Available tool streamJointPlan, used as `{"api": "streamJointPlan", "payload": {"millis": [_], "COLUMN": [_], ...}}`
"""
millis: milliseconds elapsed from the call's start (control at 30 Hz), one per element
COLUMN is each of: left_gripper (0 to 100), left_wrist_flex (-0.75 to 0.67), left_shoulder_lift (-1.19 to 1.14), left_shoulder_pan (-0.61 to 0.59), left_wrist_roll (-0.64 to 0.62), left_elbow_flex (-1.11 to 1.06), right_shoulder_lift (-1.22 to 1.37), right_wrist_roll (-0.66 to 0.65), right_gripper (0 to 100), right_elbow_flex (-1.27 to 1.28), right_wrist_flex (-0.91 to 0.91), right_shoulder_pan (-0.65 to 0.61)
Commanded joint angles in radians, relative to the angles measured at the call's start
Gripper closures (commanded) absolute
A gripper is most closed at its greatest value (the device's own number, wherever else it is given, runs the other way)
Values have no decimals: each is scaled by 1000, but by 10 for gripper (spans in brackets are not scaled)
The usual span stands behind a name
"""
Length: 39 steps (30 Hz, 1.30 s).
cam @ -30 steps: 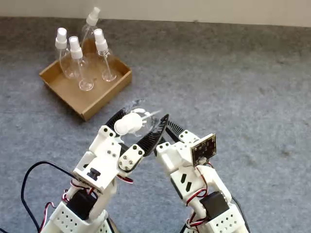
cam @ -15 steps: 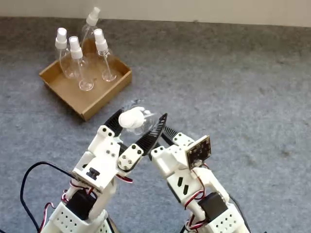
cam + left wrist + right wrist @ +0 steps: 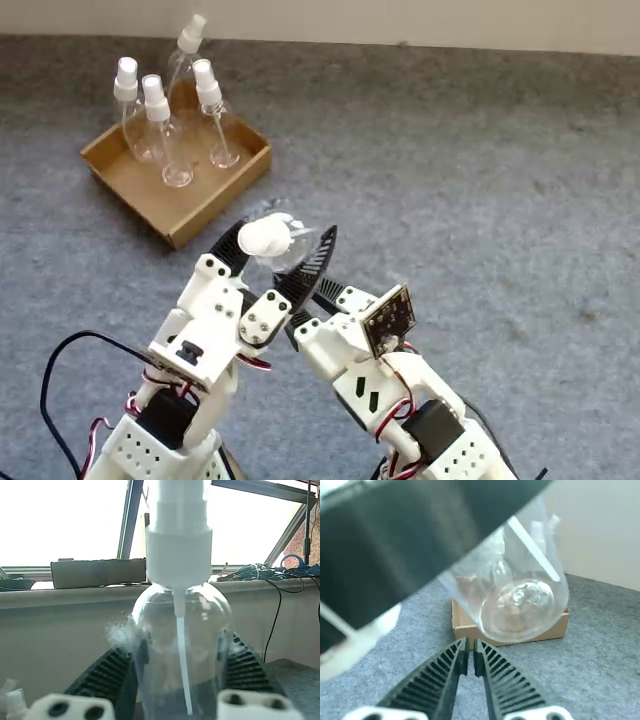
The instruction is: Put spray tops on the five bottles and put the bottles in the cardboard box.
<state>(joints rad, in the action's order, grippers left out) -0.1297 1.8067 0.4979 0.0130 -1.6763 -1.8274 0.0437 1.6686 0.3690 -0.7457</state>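
Nearest, short of the cardboard box [image 3: 225, 200], the right pincer [image 3: 470, 649] is clenched on nothing, just beside the lifted bottle's [image 3: 520, 595] base. The left pincer [image 3: 176, 672] grasps that bottle by its body, spray top [image 3: 178, 540] fitted, above the grey tabletop [image 3: 480, 180] near the box's front corner. Four more topped bottles [image 3: 178, 150] stand at the box's far side.

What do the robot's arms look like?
The left arm and the right arm are chunky white plastic blocks with little holes. Their fingers are black, pointed and ribbed. Thin red and black wires loop at the joints, a black cable curls beside the left arm, and the right arm carries a small dark circuit board.
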Motion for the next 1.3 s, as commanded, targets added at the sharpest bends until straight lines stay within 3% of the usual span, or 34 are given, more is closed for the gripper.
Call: {"api": "streamJointPlan", "payload": {"millis": [0, 200, 400, 733, 1100, 1267], "left_gripper": [941, 941, 941, 941, 941, 941], "left_wrist_flex": [64, 170, 190, 224, 219, 218], "left_shoulder_lift": [15, 15, 15, 15, 18, 18], "left_shoulder_pan": [-2, -2, -4, -4, -15, -131], "left_wrist_roll": [-5, -5, -5, -5, 0, -3], "left_elbow_flex": [-18, -18, -18, -18, -18, -18], "right_shoulder_lift": [-12, -12, -12, -12, -12, -12], "right_wrist_roll": [-9, -9, -9, -9, -9, -9], "right_gripper": [978, 978, 978, 978, 978, 978], "right_elbow_flex": [136, 136, 136, 136, 136, 136], "right_wrist_flex": [-2, -2, -2, -8, -8, -5], "right_shoulder_pan": [-4, -4, -1, 232, 249, 249]}}
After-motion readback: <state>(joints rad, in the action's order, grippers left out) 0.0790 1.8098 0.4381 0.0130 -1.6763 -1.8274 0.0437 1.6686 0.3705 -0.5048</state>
